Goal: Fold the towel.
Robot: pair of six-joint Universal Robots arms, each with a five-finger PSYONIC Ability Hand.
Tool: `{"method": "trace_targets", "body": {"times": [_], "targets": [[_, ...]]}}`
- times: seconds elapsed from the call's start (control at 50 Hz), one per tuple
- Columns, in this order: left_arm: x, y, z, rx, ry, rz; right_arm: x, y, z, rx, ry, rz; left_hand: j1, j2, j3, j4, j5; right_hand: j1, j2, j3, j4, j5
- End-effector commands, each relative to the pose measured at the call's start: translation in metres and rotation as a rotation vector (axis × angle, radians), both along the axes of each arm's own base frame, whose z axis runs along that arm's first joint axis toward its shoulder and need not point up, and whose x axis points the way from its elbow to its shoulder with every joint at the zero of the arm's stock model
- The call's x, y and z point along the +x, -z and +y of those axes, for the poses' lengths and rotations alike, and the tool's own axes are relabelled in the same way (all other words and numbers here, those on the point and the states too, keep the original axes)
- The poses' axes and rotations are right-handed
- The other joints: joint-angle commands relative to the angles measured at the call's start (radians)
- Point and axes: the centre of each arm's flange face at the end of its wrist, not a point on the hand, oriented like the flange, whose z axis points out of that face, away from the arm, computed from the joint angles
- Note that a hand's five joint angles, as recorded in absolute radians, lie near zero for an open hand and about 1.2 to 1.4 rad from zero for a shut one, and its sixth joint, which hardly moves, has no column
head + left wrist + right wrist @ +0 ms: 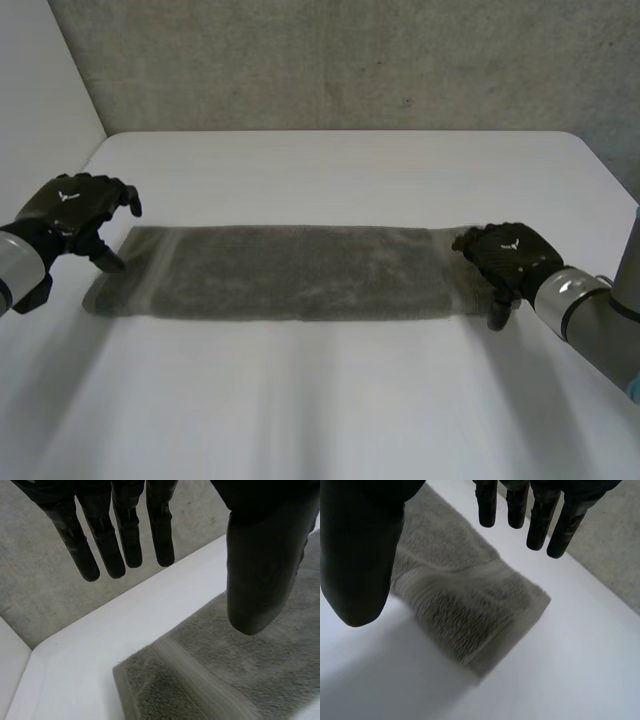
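Lengthwise between left hand (75, 215) and right hand (510, 258), towel (290, 272) flat on table (340, 400)

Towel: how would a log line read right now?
towel flat on table | left hand open at one end | right hand open at other end

Towel (290, 272) lies flat mid-table (340, 170), long side across; left hand (75, 212) at its left end, right hand (512, 255) at its right end.
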Motion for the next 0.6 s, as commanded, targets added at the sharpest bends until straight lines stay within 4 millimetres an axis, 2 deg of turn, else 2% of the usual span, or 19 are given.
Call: {"method": "trace_targets", "body": {"times": [0.02, 0.14, 0.18, 0.36, 0.4, 0.42, 0.44, 0.52, 0.56, 0.58, 0.6], "targets": [[-0.003, 0.007, 0.008, 0.015, 0.007, 0.002, -0.007, 0.026, -0.012, -0.004, 0.000, -0.017, -0.034, -0.039, -0.045, -0.049, -0.008, 0.199, 0.199, 0.197, 0.189, 0.201], [-0.003, 0.009, 0.008, 0.020, 0.007, 0.002, -0.006, 0.036, -0.017, -0.001, -0.004, -0.008, -0.034, -0.039, -0.045, -0.049, -0.008, 0.320, 0.320, 0.318, 0.310, 0.322], [-0.003, 0.009, 0.008, 0.020, 0.007, 0.002, -0.007, 0.043, -0.021, 0.005, -0.002, -0.008, -0.034, -0.039, -0.045, -0.049, -0.008, 0.460, 0.460, 0.458, 0.450, 0.462], [-0.003, 0.008, 0.008, 0.014, 0.007, 0.002, -0.006, 0.052, -0.028, 0.006, 0.000, -0.004, -0.034, -0.039, -0.045, -0.049, -0.008, 0.596, 0.596, 0.594, 0.586, 0.598], [-0.002, 0.009, 0.008, 0.017, 0.006, 0.002, -0.009, 0.051, -0.032, -0.003, 0.009, -0.006, -0.034, -0.039, -0.045, -0.049, -0.008, 0.947, 0.947, 0.944, 0.936, 0.948], [-0.002, 0.009, 0.008, 0.017, 0.006, 0.002, -0.009, 0.051, -0.032, -0.003, 0.009, -0.006, -0.034, -0.039, -0.045, -0.049, -0.008, 0.949, 0.948, 0.946, 0.938, 0.950], [-0.002, 0.009, 0.008, 0.015, 0.006, 0.002, -0.014, 0.047, -0.036, -0.013, 0.024, -0.008, -0.034, -0.039, -0.045, -0.049, -0.008, 1.134, 1.133, 1.131, 1.123, 1.135], [-0.001, 0.009, 0.007, 0.015, 0.002, 0.002, -0.026, 0.041, -0.044, -0.030, 0.060, -0.010, -0.034, -0.039, -0.045, -0.049, -0.008, 1.135, 1.135, 1.133, 1.125, 1.137], [-0.001, 0.009, 0.007, 0.014, 0.001, 0.002, -0.044, 0.036, -0.053, -0.044, 0.108, -0.008, -0.034, -0.039, -0.045, -0.049, -0.008, 1.135, 1.135, 1.133, 1.125, 1.137], [-0.001, 0.009, 0.007, 0.014, 0.001, 0.002, -0.044, 0.036, -0.053, -0.044, 0.109, -0.008, -0.034, -0.039, -0.045, -0.049, -0.008, 1.135, 1.135, 1.133, 1.125, 1.137], [0.000, 0.008, 0.007, 0.012, -0.001, 0.002, -0.056, 0.034, -0.059, -0.053, 0.141, -0.001, -0.034, -0.039, -0.045, -0.049, -0.008, 1.135, 1.135, 1.133, 1.125, 1.137]]}}
